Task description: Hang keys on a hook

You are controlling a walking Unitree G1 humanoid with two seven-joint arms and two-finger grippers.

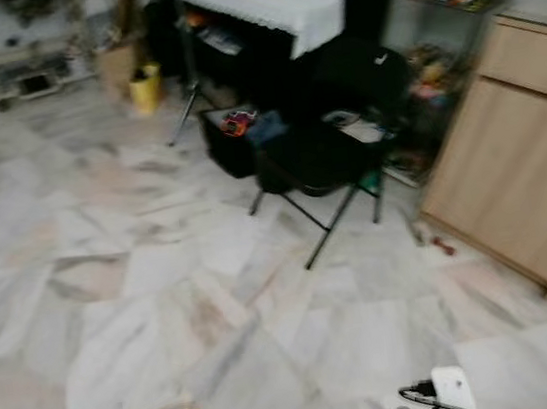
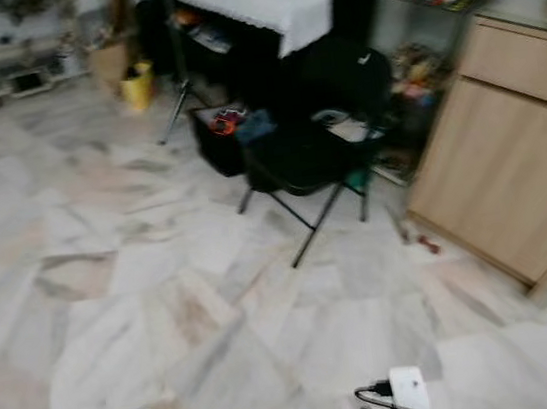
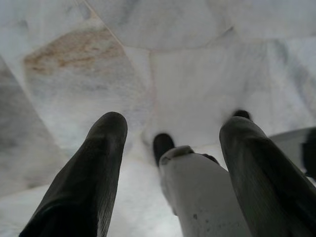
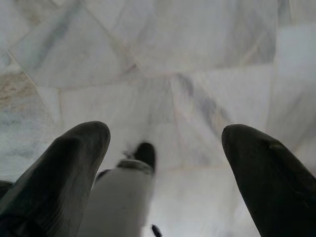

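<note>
Left pincer [image 3: 170,143]: fingers spread wide apart, empty, hanging above the marble floor [image 1: 143,282]. Right pincer [image 4: 165,143]: likewise spread apart, holding nothing. Ahead stands a black folding chair [image 1: 324,163] beside a wooden cabinet [image 1: 516,172]. Head views are blurred; keys and hook cannot be made out.

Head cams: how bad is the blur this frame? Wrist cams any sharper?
Left eye view: motion-smeared throughout; the folding chair, wooden cabinet and yellow container have soft edges, while the marble floor is evenly lit. Right eye view: same smear. Left wrist view: the left gripper fingers are close and soft. Right wrist view: the right gripper is soft too; floor veins are readable.
</note>
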